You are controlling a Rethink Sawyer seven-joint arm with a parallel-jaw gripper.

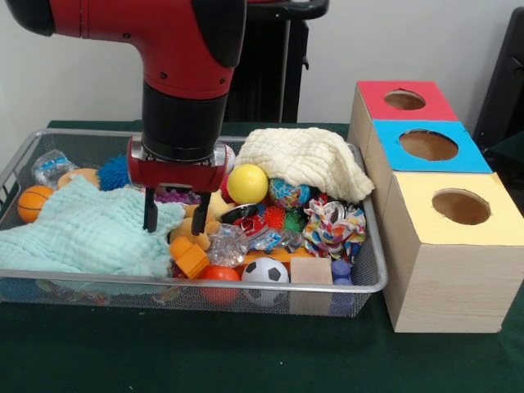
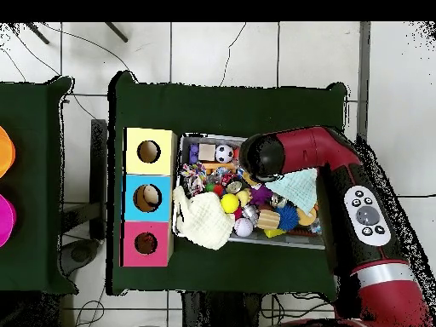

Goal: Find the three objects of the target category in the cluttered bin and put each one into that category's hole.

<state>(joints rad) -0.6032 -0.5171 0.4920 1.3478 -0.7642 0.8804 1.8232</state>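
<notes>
The wide, shallow silver wire-mesh bin (image 1: 370,246) sat on the dark green table (image 1: 246,360), just beside a row of three wooden boxes, each with a round hole in its coloured top — a red-topped box (image 1: 405,100) farthest from the camera in the front view, a blue-topped box (image 1: 427,145) in the middle and a yellow-topped box (image 1: 454,206) nearest. The red and black arm (image 1: 176,57) came down into the bin, and its gripper (image 1: 174,219) hung with the two black fingers apart and nothing between them, one tip over the edge of a crumpled pale mint-green cloth (image 1: 82,233) that covered the bin's left part in the front view. A cream waffle-weave cloth (image 1: 307,160) lay heaped at the bin's far right corner, draped partly over the rim. Between the cloths the clutter included a plain yellow ball (image 1: 247,183), a small black-and-white football (image 1: 265,271), a bare wooden cube (image 1: 311,271) just beside it, a multicoloured knotted rope toy (image 1: 334,228) and an orange basketball (image 1: 33,202) at the left end.
</notes>
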